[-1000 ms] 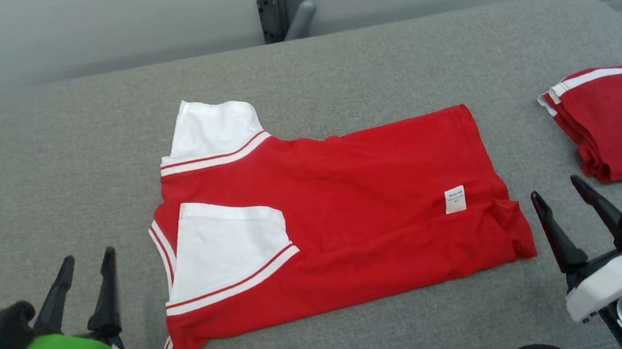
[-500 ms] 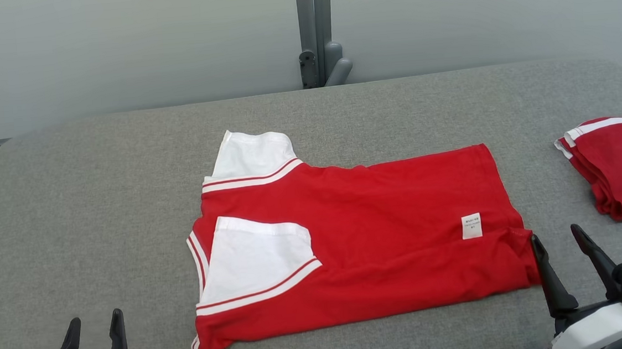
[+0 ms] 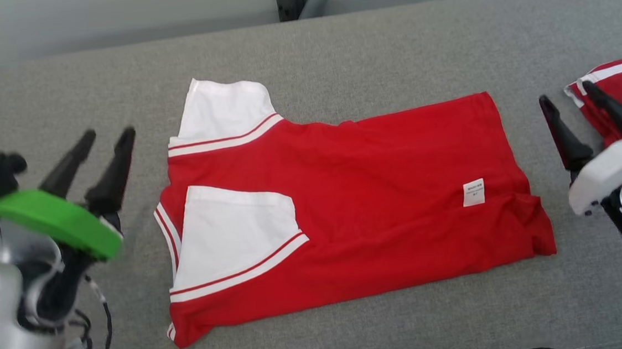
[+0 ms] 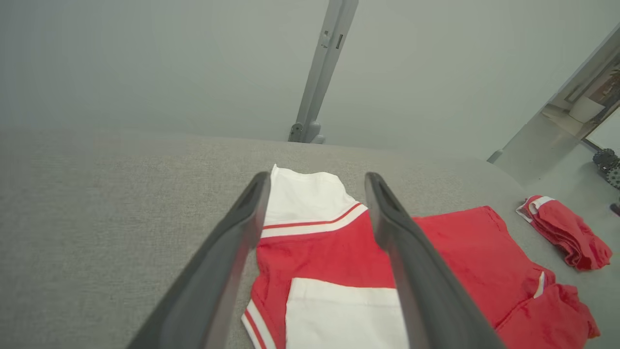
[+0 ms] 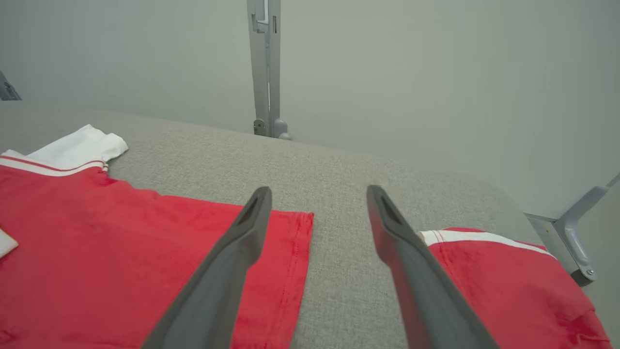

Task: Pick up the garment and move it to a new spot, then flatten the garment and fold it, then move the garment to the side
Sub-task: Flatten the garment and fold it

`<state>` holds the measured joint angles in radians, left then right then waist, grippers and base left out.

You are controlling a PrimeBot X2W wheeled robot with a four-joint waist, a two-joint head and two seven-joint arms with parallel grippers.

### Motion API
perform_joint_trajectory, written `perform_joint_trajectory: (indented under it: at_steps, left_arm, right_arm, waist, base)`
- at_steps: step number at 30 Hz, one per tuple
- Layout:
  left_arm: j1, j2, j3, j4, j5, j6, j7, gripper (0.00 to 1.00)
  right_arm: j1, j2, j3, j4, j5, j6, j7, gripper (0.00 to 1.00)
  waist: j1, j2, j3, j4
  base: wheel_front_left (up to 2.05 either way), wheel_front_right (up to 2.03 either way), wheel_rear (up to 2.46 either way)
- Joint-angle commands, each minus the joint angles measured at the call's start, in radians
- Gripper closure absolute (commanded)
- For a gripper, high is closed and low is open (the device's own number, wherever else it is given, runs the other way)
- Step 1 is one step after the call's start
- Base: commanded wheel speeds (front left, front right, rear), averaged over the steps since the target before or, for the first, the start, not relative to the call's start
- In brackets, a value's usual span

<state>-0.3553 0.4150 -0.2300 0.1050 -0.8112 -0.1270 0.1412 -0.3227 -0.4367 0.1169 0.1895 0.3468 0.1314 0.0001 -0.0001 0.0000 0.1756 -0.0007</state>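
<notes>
Either side of the shirt [image 3: 373,192] on the counter [image 3: 389,40], left gripper [image 3: 108,136] and right gripper [image 3: 565,92] hover, jaws apart, empty.

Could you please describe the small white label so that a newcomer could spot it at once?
On the grey table a red shirt lies spread in the middle. Near its right end, by the rumpled corner, sits the label: a tiny printed white rectangle, unlike the large white sleeves with red stripes at the left end.
</notes>
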Motion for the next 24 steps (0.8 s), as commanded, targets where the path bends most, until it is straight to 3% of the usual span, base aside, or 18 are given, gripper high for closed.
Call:
perform_joint_trajectory:
  at_steps: [1, 2, 6, 10, 16, 24]
  left_arm:
    - [-0.116, 0.010, -0.002, 0.016, -0.067, -0.004, 0.098, 0.00]
    - [-0.116, 0.010, -0.002, 0.016, -0.067, -0.004, 0.098, 0.00]
    - [-0.337, 0.016, -0.020, 0.068, -0.168, 0.012, 0.306, 0.00]
    - [-0.491, 0.011, -0.061, 0.144, -0.176, 0.029, 0.434, 0.00]
    - [-0.603, 0.012, -0.120, 0.248, -0.148, 0.025, 0.520, 0.00]
    - [-0.645, 0.044, -0.136, 0.323, -0.142, 0.015, 0.551, 0.00]
  right_arm:
    - [-0.074, -0.011, 0.023, 0.035, 0.013, -0.002, 0.054, 0.00]
    - [-0.074, -0.011, 0.023, 0.035, 0.013, -0.002, 0.054, 0.00]
    - [-0.211, -0.004, 0.087, 0.122, 0.045, -0.002, 0.143, 0.00]
    - [-0.317, 0.018, 0.155, 0.222, 0.063, -0.002, 0.179, 0.00]
    - [-0.434, 0.060, 0.256, 0.348, 0.095, -0.002, 0.167, 0.00]
    - [-0.542, 0.085, 0.363, 0.437, 0.140, -0.002, 0.115, 0.00]
  waist:
    - [0.0001, 0.0000, 0.212, -0.021]
    - [0.0001, 0.0000, 0.212, -0.021]
    - [0.0001, 0.0000, 0.287, -0.041]
    - [0.0001, 0.0000, 0.322, -0.070]
    - [0.0001, 0.0000, 0.345, -0.119]
    - [0.0001, 0.0000, 0.376, -0.164]
  base:
    - [0.00, 0.00, 0.00]
    - [0.00, 0.00, 0.00]
    - [0.00, 0.00, 0.00]
    - [0.00, 0.00, 0.00]
    - [0.00, 0.00, 0.00]
    - [0.00, 0.00, 0.00]
